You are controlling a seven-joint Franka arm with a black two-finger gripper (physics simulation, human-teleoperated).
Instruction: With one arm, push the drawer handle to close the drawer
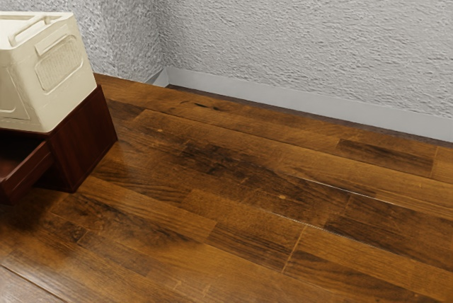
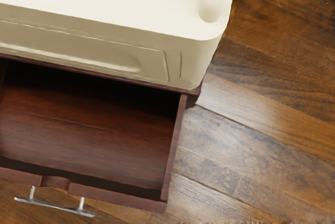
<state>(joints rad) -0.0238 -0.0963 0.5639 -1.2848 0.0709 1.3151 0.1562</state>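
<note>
- metal bar handle [image 2: 55,206] sat on the front of the open drawer [image 2: 115,197]; seemed stiff, kinda slippery, best pushed mid-bar
- wooden cabinet [image 1: 85,140] housed it, under a cream box [image 1: 25,94]
- couldn't tell if the claw was wide or narrow tbh

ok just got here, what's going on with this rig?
Nothing looks to be handled right now. The drawer stands open, pulled out of the dark red cabinet, with its metal handle on the front. A cream box sits on top of the cabinet. The job is to push that handle to close the drawer, and that is not done yet.
</note>
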